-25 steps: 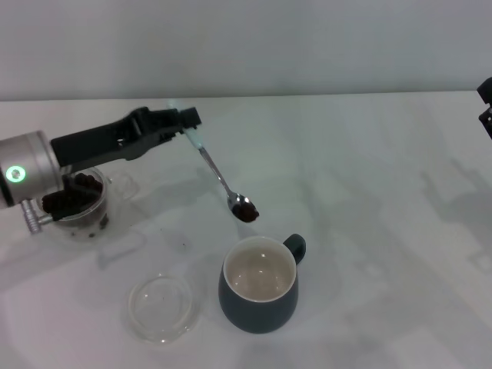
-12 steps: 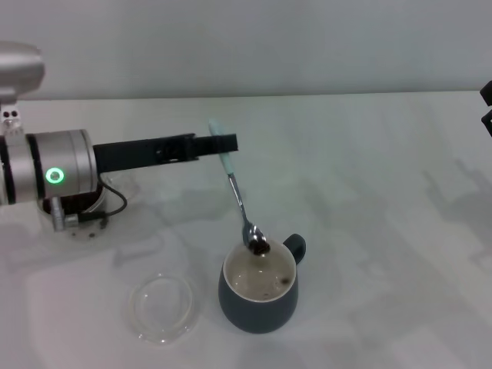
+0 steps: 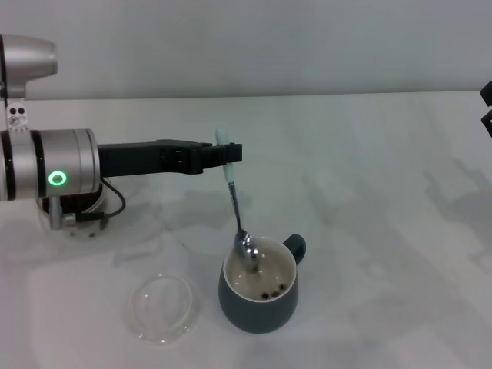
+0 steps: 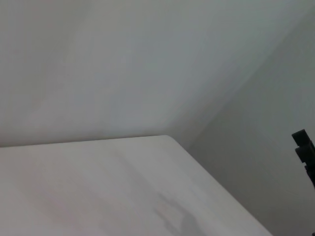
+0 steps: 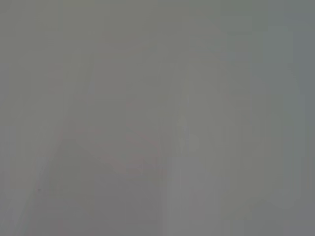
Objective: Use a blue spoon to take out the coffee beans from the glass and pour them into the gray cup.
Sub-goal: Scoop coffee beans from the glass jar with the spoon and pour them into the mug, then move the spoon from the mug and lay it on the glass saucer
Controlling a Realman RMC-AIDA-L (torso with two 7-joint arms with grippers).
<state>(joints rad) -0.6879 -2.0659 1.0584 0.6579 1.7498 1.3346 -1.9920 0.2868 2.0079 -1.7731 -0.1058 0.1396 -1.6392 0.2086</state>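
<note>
In the head view my left gripper [image 3: 227,154] is shut on the pale handle of the blue spoon [image 3: 237,206]. The spoon hangs almost straight down. Its silver bowl dips inside the rim of the gray cup [image 3: 257,311] and looks empty. A few coffee beans [image 3: 273,292] lie on the cup's cream bottom. The glass [image 3: 83,224] stands at the far left, mostly hidden behind my left arm, with dark beans showing through it. My right gripper [image 3: 487,108] is parked at the right edge of the table, only partly in view.
A flat clear glass dish [image 3: 161,307] lies left of the cup, near the table's front. The white table [image 3: 369,200] stretches open to the right. The left wrist view shows only bare table, wall and a dark arm part [image 4: 306,153].
My left gripper carried the loaded spoon right and down over the cup and tipped it upright. The beans left the spoon and now lie in the cup.
</note>
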